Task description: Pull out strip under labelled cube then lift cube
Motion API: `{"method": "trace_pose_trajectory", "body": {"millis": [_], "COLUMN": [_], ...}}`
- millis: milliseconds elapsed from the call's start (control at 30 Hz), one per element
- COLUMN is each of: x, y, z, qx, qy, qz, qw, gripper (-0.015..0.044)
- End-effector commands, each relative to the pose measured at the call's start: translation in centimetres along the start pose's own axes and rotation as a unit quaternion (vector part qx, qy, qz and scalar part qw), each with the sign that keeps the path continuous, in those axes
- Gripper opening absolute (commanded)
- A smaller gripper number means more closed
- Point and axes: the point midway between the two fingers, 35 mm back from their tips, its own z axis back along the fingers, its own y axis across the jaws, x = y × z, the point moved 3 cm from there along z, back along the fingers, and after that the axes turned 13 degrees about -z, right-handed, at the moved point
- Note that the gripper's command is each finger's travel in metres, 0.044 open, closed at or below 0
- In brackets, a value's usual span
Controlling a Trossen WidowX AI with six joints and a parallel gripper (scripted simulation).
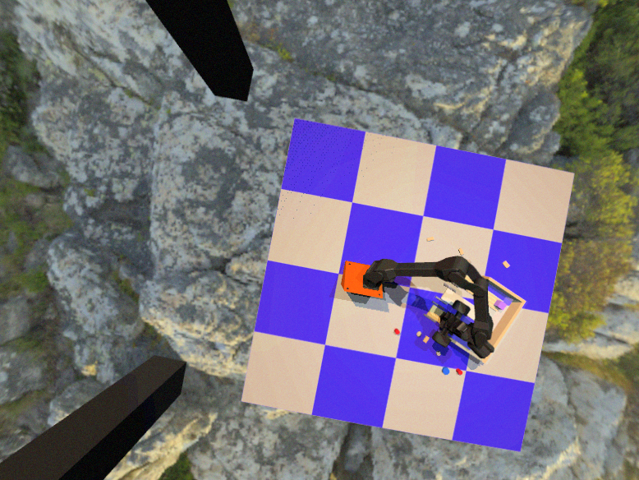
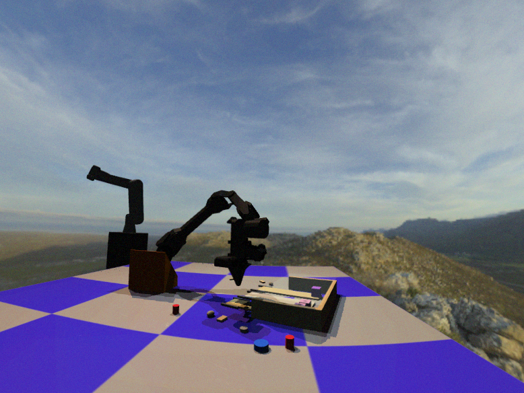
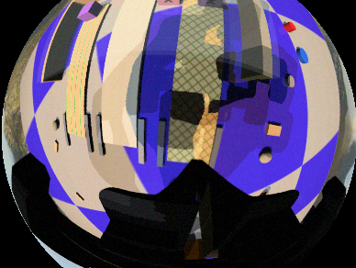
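My gripper [image 2: 239,283] [image 3: 195,163] is shut with nothing between its fingertips. It points down above the near ends of the strips. In the wrist view a green cross-hatched strip [image 3: 194,69] lies just ahead of the fingertips, a plain cream strip [image 3: 124,69] lies left of it, and a yellow striped strip [image 3: 80,87] farther left. Two pink cubes marked X, one [image 3: 169,2] left and one [image 3: 212,3] right of the hatched strip's far end, are cut off by the top edge. A purple cube [image 1: 501,303] [image 3: 91,11] sits by the striped strip; no label shows. What the marked cubes rest on is unclear.
A wooden walled tray [image 2: 287,316] surrounds the strips' far parts. Small dark upright guides [image 3: 142,139] flank their near ends. A blue disc [image 1: 445,371] [image 2: 260,346], a red cylinder [image 1: 459,371] [image 2: 289,342] and several small tan pieces lie outside the tray.
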Motion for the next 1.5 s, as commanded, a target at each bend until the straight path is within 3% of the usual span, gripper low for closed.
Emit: {"method": "trace_pose_trajectory", "body": {"millis": [0, 967, 1467], "x": [-0.1, -0.5, -0.5], "y": [0.0, 0.1, 0.1], "z": [-0.9, -5.5, -5.6], "qx": [0.002, 0.003, 0.003], "qy": [0.003, 0.004, 0.004], "qz": [-0.004, -0.004, -0.004], "qw": [1.000, 1.000, 1.000], "gripper": [0.0000, 0.0000, 0.0000]}}
